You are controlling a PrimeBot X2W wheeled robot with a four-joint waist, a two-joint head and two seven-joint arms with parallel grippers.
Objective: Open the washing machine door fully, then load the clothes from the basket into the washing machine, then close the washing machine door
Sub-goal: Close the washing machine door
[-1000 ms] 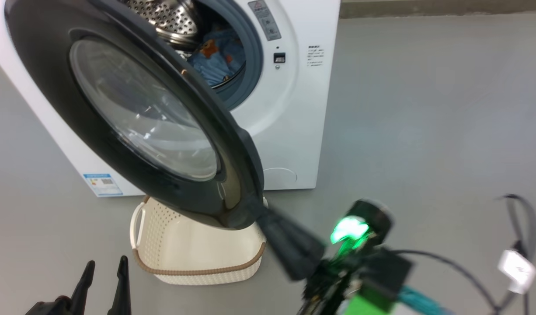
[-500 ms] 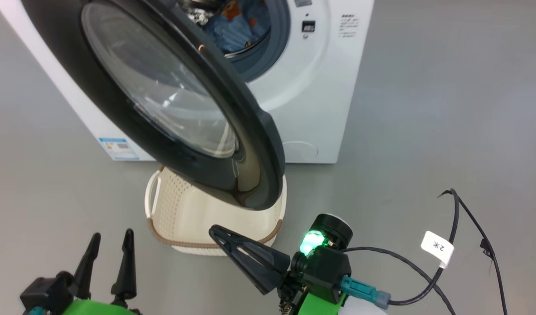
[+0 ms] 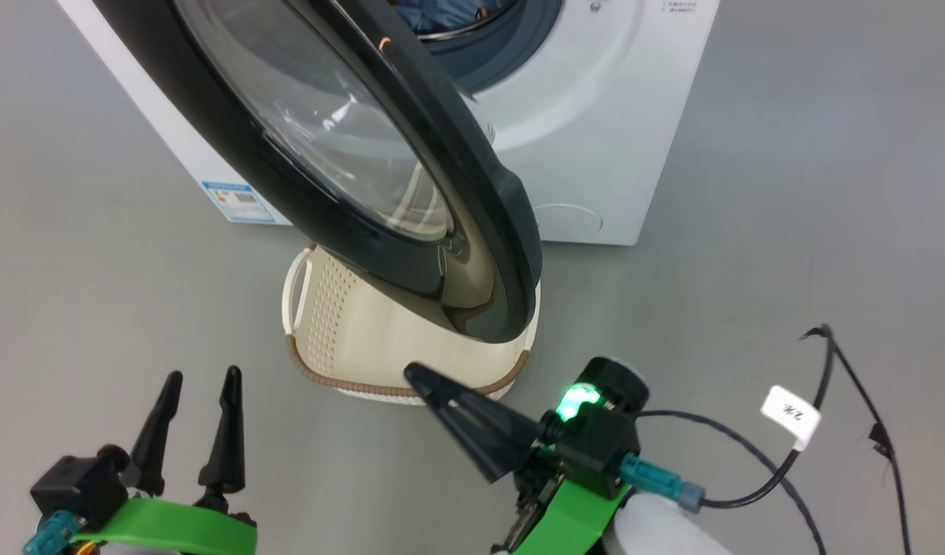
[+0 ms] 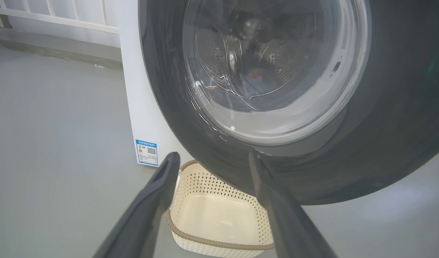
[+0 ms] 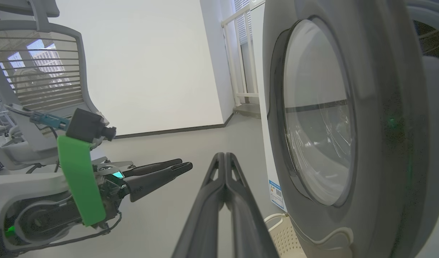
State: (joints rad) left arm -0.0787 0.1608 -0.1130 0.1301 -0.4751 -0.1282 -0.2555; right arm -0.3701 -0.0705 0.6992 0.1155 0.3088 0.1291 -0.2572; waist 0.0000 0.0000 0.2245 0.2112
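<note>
A: Okay, where do we log the big round washing machine door, glossy black rim, bulging clear glass?
B: Partly open, hanging over the cream perforated plastic basket. Light blue printed clothes lie inside the big white washing machine.
A: Tools?
B: Left tool spread, idle. Right tool pressed together, holding nothing, near the door's lower rim, apart.
A: Handling?
B: We'd judge it stiff, heavy, slick; push the rim's free edge, not glass.

Left fingers apart, right fingers together
</note>
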